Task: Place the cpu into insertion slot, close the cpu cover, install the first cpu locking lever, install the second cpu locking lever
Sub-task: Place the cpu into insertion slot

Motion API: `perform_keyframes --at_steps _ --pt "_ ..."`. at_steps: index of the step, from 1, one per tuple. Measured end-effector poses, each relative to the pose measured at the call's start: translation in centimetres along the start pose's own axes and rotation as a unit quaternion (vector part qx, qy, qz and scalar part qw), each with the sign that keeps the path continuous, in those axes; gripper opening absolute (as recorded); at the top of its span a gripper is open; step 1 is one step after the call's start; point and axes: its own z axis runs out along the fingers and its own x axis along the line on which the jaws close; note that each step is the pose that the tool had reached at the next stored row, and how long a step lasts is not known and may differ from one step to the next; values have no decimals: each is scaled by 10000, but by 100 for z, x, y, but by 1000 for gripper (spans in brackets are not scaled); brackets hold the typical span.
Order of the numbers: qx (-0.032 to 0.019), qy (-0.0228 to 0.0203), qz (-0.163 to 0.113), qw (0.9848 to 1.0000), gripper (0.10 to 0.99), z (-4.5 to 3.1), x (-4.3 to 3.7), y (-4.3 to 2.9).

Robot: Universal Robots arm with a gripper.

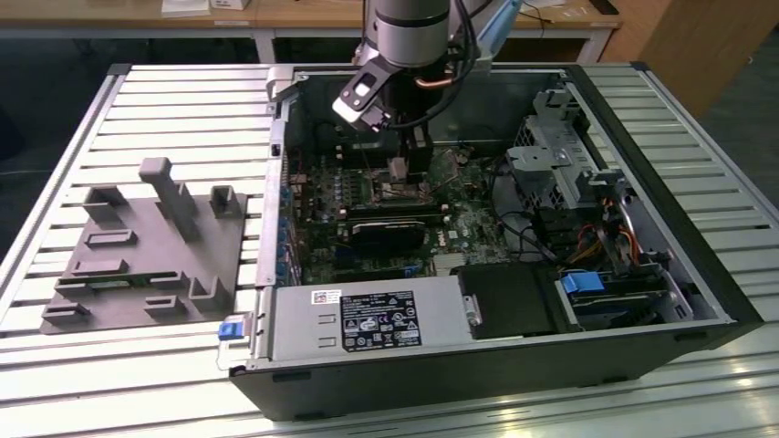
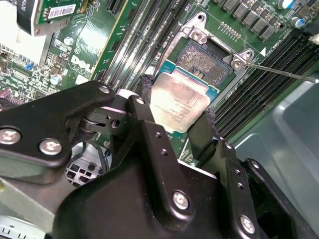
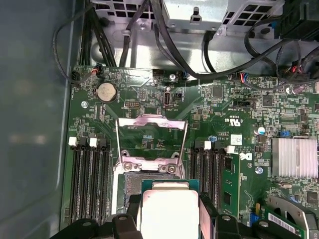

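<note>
Desk slats of pale metal carry an open computer case in the exterior view, with a grey fixture lying beside it on the exterior view's left. The arm reaches down from the far side into the case, its pincer low over the green motherboard.

In the second wrist view the pincer is clenched on the cpu: two black fingers press its opposite edges, silvery face up. The cpu is partly over the insertion slot, whose dark pin field lies largely uncovered; whether chip and socket touch cannot be told. A thin metal rod juts out from the socket's corner.

In the first wrist view the cpu cover stands raised at the slot's far edge, and the held cpu hangs over the slot's near edge.
</note>
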Motion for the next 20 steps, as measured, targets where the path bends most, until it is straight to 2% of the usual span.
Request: perform_keyframes --at_steps 9,20 --pt "0 -3 0 10000 541 90 4 -8" --pt "0 -3 0 10000 541 123 5 -11"
